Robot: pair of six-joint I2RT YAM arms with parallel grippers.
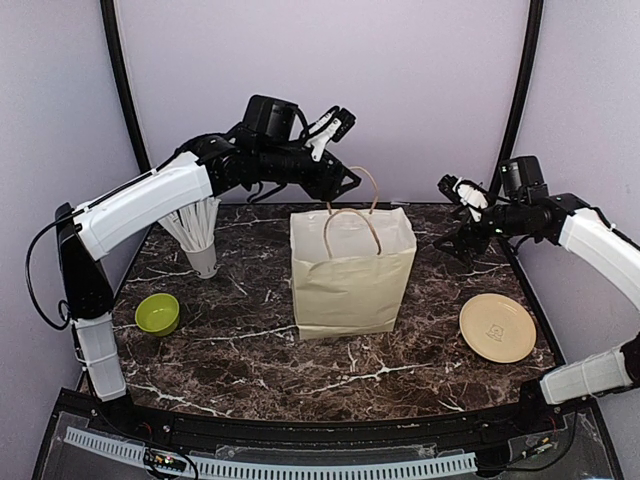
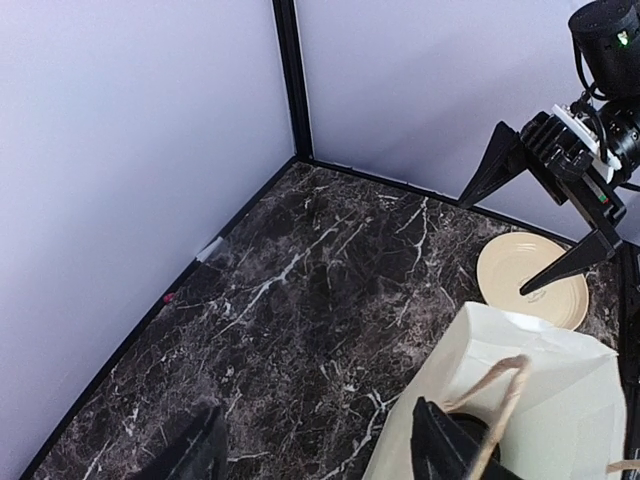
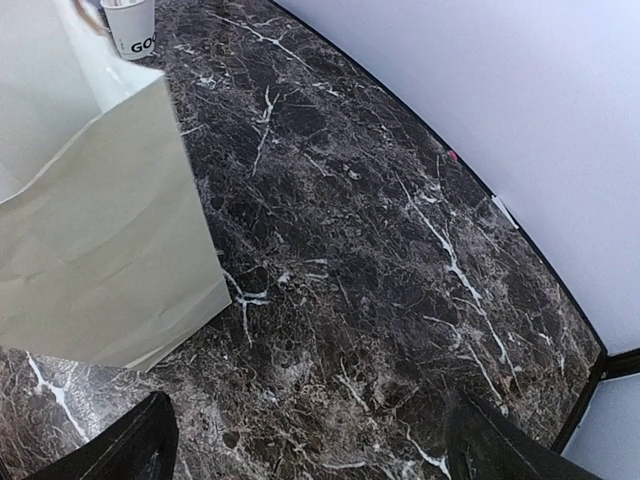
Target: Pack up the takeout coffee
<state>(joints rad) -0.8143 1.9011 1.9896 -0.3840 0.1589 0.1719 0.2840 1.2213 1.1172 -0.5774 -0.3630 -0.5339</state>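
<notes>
Above the paper bag [image 1: 350, 285], the left gripper [image 2: 310, 450] hangs spread wide and empty, the coffee [image 2: 475, 435] apparently a dark shape inside, right gripper [image 2: 492, 248] likewise wide, and a finger [image 2: 432, 448] snagging the rope handle [image 2: 508, 390] could topple it.

My left arm [image 1: 150, 200] and right arm [image 1: 600, 245] have smooth white shells on their long links, with black joints between them. A thin black cable [image 1: 35, 265] loops beside the left arm's near black link. My left gripper [image 2: 312, 452] shows only two dark, blurred fingers. My right gripper [image 2: 491, 248] has black, tapering triangular fingers on a black body faced with a white plate. Above it sit thin black wires and a rounded black housing [image 2: 605, 35] with a small green light.
</notes>
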